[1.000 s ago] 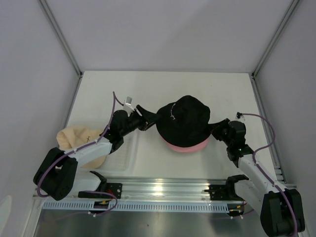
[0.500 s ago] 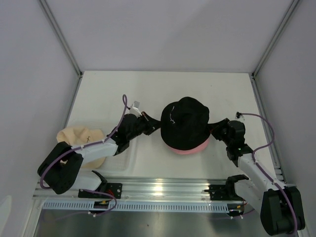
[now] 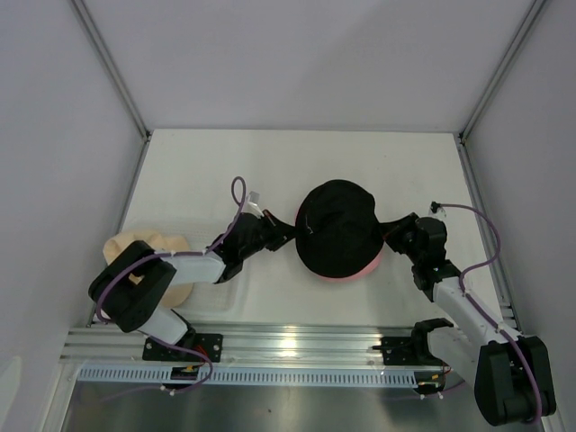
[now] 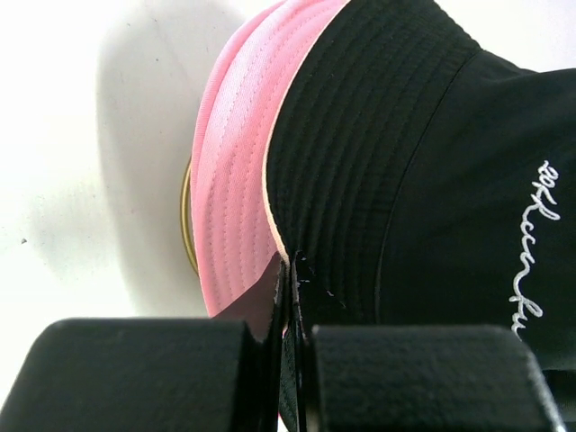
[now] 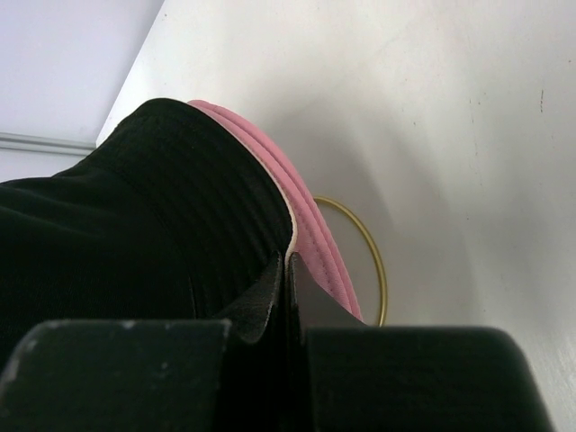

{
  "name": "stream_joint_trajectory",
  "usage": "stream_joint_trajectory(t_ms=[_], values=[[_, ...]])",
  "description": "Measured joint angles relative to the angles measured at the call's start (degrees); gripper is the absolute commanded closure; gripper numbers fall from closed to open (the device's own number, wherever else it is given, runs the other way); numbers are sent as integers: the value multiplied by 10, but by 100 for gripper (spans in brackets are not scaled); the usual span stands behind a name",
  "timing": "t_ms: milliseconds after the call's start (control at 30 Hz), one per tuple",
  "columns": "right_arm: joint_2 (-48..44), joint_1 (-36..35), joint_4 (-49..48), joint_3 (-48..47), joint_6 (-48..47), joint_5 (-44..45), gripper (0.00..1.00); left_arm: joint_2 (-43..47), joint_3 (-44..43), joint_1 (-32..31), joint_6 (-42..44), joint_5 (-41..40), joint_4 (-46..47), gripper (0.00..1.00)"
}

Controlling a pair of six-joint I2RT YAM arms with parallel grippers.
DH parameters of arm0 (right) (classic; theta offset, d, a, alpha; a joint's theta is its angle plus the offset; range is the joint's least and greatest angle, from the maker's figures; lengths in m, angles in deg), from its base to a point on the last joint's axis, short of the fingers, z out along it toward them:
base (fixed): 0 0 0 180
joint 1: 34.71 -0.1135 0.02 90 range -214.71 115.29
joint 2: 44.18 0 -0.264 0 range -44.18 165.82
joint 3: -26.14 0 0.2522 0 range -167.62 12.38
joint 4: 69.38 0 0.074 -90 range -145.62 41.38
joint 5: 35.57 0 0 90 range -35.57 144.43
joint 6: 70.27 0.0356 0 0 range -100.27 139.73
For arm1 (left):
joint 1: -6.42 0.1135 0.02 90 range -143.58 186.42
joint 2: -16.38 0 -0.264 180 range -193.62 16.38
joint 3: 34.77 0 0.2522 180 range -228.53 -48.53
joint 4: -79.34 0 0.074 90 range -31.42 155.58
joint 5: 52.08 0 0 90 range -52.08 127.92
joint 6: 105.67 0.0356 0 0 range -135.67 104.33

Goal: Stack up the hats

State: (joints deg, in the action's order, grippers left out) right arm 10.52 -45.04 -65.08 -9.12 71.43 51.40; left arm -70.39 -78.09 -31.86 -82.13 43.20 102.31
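A black hat (image 3: 335, 225) is sitting near the middle of the surface (image 3: 270, 171), its soft crown domed and its stitched brim drooping. Small white script (image 4: 531, 261) is running along its side. It is lying on top of a pink hat (image 3: 347, 274), whose brim is peeking out as a crescent along the near edge. The right wrist view is showing what may be two pink edges, so the number of pink layers cannot be told. A thin yellowish ring (image 5: 371, 256) is showing on the surface just under the pink brim.

A single beige hat (image 3: 135, 245) is lying well apart at the left edge, partly hidden by the left arm.

The left gripper (image 3: 288, 234) is pinching the black brim on its left side, jaws pressed together on the cloth right where it meets the pink brim. The right gripper (image 3: 387, 238) is clamping the opposite side of the black brim the same way.
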Motion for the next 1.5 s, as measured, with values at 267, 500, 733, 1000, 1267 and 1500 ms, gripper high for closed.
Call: stream_joint_trajectory(t_ms=[267,500,733,1000,1267,1500], values=[[2,0,8,-8,-11,2,100,8,0,-3,10,-17,-16,99],[5,0,57,-47,-40,2,52,31,-21,-4,57,-21,-84,81],[10,9,188,-137,-115,12,2,102,-57,-4,166,-62,-302,15],[-1,64,284,-269,-182,12,0,252,-209,51,268,-121,-490,4],[-7,66,281,-289,-201,7,1,340,-311,212,249,-315,-692,1],[43,71,255,-284,-201,-26,1,321,-274,348,126,-433,-931,1]])
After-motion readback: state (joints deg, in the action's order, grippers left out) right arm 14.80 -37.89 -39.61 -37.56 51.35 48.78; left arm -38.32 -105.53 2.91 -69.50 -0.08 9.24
